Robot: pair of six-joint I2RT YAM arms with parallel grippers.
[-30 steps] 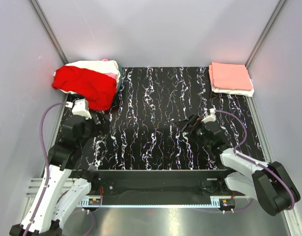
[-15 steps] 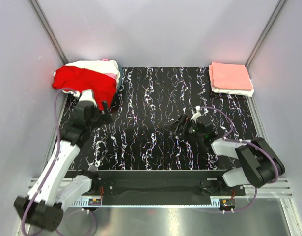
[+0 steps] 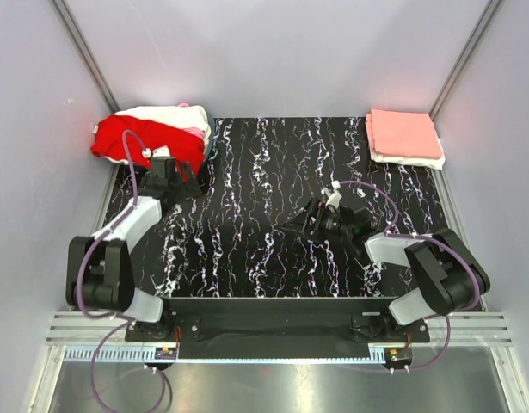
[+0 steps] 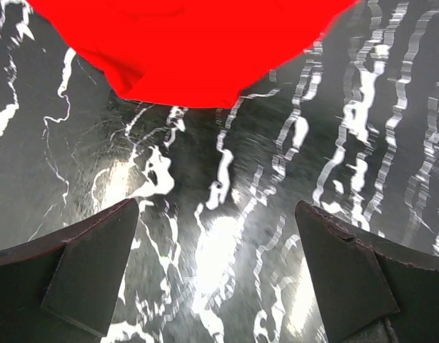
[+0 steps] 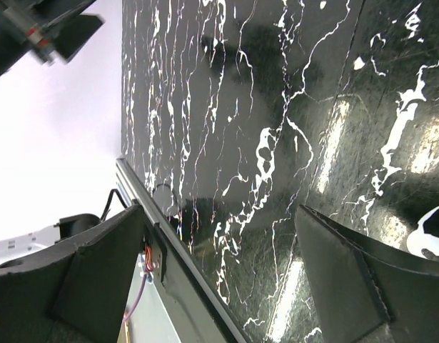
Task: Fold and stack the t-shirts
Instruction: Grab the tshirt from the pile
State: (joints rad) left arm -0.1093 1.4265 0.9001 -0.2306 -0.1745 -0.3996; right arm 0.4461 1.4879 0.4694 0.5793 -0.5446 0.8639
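A loose heap of t-shirts lies at the table's back left, with a bright red t-shirt (image 3: 131, 138) on top and cream-white (image 3: 174, 114) and pink (image 3: 195, 131) cloth under it. My left gripper (image 3: 185, 179) is open, low over the table right at the red shirt's near edge. In the left wrist view the red t-shirt (image 4: 198, 50) fills the top, and the left gripper (image 4: 218, 207) has only bare table between its fingers. My right gripper (image 3: 300, 222) is open over the table's middle, holding nothing. The right gripper (image 5: 219, 209) sees tabletop and the table's front edge.
A folded stack sits at the back right corner, a salmon-pink shirt (image 3: 404, 133) on a white one (image 3: 412, 160). The black marbled table (image 3: 247, 198) is bounded by grey walls on three sides. Its front metal rail (image 5: 178, 251) shows in the right wrist view.
My left arm has reached forward from the near left up to the red shirt's edge. My right gripper has shifted a little left toward the table's middle.
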